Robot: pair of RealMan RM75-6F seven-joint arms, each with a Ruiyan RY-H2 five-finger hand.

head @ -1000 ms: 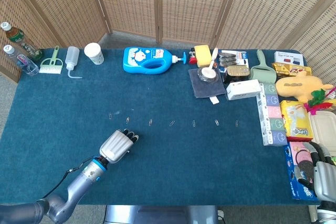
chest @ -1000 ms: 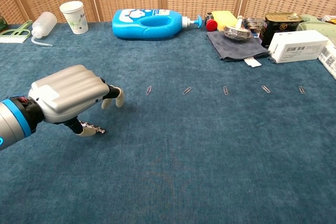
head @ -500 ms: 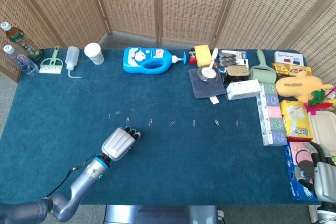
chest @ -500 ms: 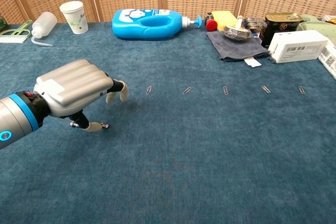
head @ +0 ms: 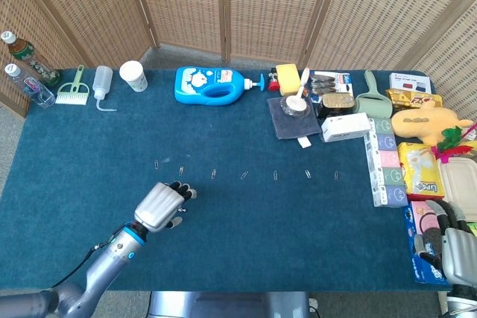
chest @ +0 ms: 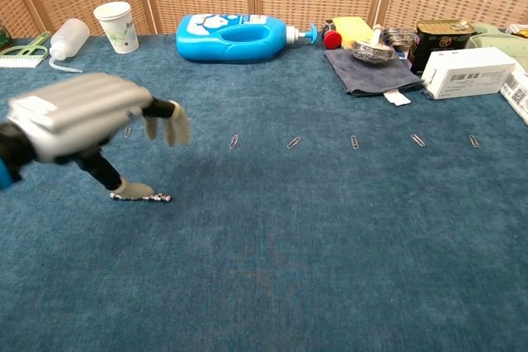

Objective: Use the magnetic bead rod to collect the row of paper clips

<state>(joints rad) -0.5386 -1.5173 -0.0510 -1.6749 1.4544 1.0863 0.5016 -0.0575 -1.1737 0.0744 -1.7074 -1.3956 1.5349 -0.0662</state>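
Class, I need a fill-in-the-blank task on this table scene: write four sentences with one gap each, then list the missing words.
1. The small metal paper clips lie in a ____ on the cloth.
2. The cloth covering the table is dark ____.
3. The large blue detergent bottle lies on its ____.
4. The left robot hand has its thumb above a short beaded ____.

Missing words: row; blue; side; rod

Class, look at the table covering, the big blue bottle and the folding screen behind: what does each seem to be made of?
Table covering: dark blue fabric, likely felt or low-pile carpet, with a matte, fuzzy texture. Blue bottle: plastic, smooth and glossy with highlights. Folding screen: woven rattan or cane panels in wooden frames, judging by the lattice weave.
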